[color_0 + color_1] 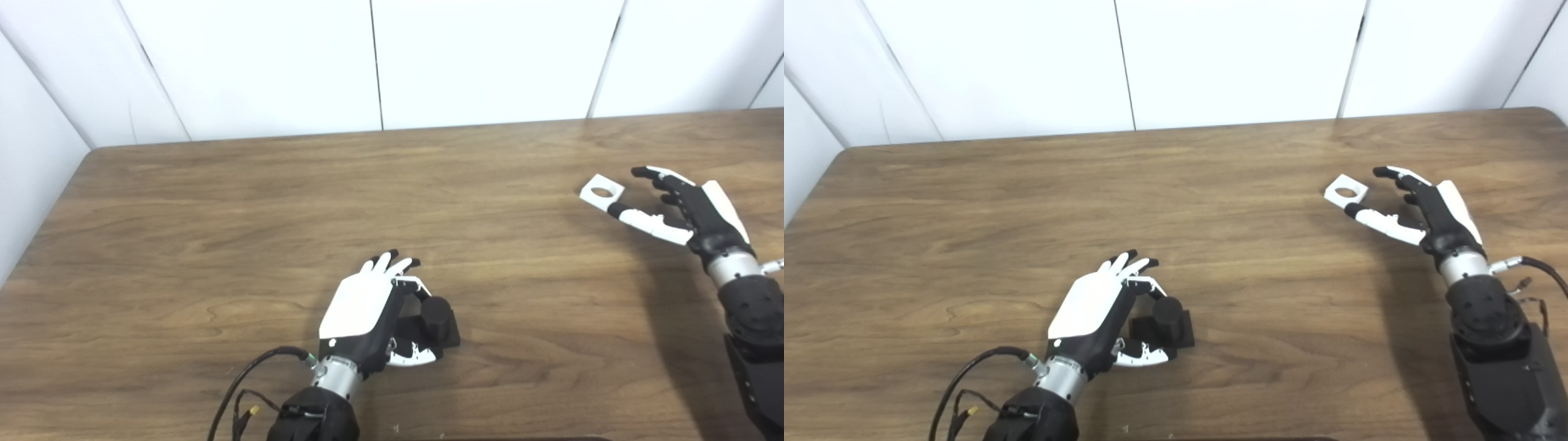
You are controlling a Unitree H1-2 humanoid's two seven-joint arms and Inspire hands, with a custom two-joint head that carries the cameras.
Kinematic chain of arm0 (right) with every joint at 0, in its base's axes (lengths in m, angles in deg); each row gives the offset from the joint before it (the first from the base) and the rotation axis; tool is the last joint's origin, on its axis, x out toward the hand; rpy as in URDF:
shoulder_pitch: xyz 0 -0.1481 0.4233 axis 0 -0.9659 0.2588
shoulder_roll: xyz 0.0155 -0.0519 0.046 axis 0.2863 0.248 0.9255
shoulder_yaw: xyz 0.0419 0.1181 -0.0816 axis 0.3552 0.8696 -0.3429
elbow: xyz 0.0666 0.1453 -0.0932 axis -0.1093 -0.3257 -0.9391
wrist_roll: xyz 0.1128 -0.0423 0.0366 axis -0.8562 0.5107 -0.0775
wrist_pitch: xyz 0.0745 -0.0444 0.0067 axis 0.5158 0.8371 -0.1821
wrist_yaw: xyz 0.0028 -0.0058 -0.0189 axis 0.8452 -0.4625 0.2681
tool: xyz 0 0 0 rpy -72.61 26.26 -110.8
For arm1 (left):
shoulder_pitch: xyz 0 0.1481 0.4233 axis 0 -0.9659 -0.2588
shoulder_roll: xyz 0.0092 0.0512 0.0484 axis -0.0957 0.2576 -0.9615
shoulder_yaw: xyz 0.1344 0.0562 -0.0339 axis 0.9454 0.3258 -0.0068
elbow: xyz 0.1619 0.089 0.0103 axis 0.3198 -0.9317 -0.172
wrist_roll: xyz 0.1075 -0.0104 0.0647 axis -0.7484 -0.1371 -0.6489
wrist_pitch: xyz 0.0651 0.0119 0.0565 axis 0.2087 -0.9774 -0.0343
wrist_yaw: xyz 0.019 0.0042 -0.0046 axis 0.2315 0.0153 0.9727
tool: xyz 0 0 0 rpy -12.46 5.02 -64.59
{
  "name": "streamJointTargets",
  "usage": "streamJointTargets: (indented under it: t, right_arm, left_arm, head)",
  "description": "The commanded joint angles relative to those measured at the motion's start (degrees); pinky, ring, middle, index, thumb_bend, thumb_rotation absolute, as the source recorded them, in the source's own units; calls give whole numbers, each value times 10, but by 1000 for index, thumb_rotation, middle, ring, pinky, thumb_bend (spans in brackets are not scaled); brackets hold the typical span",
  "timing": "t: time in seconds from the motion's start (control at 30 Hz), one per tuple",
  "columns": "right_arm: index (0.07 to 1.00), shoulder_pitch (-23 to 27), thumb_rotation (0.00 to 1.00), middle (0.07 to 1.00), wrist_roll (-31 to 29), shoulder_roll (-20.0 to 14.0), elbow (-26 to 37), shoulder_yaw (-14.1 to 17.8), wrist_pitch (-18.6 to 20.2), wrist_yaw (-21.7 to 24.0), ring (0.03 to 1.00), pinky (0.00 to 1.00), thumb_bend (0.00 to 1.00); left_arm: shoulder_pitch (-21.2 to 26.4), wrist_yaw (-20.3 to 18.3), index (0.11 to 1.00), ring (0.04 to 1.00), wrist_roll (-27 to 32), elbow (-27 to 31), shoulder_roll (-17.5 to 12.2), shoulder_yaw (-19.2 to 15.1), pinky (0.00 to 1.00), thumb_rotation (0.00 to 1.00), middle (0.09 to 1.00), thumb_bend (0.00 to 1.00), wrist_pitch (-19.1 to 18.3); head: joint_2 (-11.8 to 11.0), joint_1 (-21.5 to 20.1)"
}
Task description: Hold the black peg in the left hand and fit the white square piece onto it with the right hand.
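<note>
Two robot hands, left hand (367, 312) and right hand (689, 211), with white back plates, black fingers, silver wrist cuffs, black forearms. Black cable (245, 380) loops from the left wrist.

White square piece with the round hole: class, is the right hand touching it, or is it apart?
Cannot tell. In both eye views the right hand's thumb tip ends at the white square piece's near edge; neither shows contact or gap.

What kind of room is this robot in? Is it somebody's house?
Probably not a house; it looks like a robot test room or lab. There is a bare wooden table, plain white wall panels behind it, and only the black peg and the white square piece set out.
</note>
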Motion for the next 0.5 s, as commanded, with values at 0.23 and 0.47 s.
streamJointTargets:
  t: [0.23, 0.47]
  right_arm:
    - [823, 48, 512, 881, 27, -22, -7, -18, -28, -17, 891, 855, 798]
    - [833, 67, 535, 900, 60, -31, -15, -42, -11, -12, 920, 865, 793]
  left_arm:
    - [-5, 8, 491, 1000, -2, 2, -1, -2, 997, 64, 918, 522, 9]
    - [-5, 1, 491, 1000, -4, 5, 0, -3, 1000, 65, 923, 522, 4]
  head:
    - [-3, -3]
    - [-3, -10]
